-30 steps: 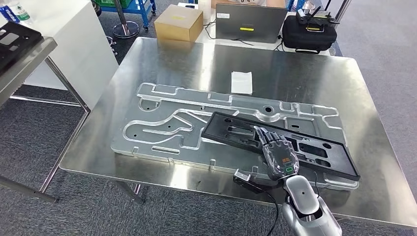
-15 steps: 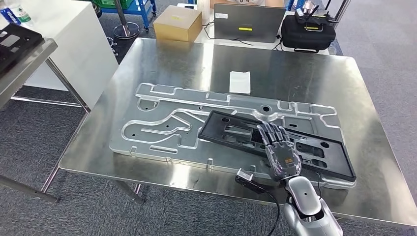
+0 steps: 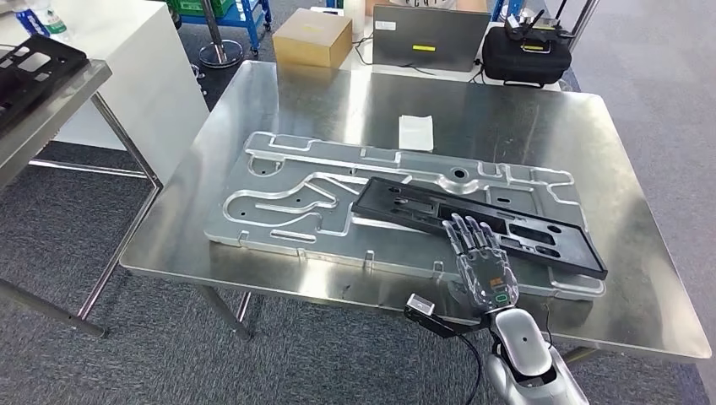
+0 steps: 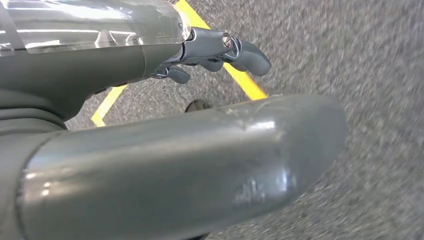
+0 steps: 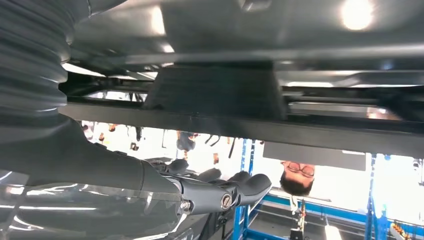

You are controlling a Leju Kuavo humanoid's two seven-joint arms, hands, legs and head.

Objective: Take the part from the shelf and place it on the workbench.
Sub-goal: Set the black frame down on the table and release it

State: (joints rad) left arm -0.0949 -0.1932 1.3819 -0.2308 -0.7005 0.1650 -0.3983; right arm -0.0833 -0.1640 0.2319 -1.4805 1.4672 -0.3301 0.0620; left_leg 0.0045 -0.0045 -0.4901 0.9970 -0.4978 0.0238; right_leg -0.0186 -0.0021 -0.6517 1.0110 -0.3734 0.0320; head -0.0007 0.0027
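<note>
The long black part (image 3: 393, 202) lies flat on the machined aluminium plate (image 3: 279, 211) on the steel workbench (image 3: 338, 110). My right hand (image 3: 481, 261) hovers at the part's near edge with its fingers stretched out and spread, holding nothing. In the right wrist view the part's dark edge (image 5: 215, 125) runs across the picture, and the right hand (image 5: 150, 185) is apart from it. My left hand (image 4: 100, 55) hangs over grey carpet, fingers loosely bent, with nothing in it.
A white paper (image 3: 415, 132) lies on the bench behind the plate. A cardboard box (image 3: 314, 36), a laptop (image 3: 431, 38) and a black case (image 3: 529, 55) stand beyond the far edge. The shelf (image 3: 51, 93) at left carries another black part (image 3: 29, 72). A person stands beyond the bench.
The camera has shifted a little. My right hand has lifted off the black part and drawn back toward the bench's near edge; the part stays on the plate.
</note>
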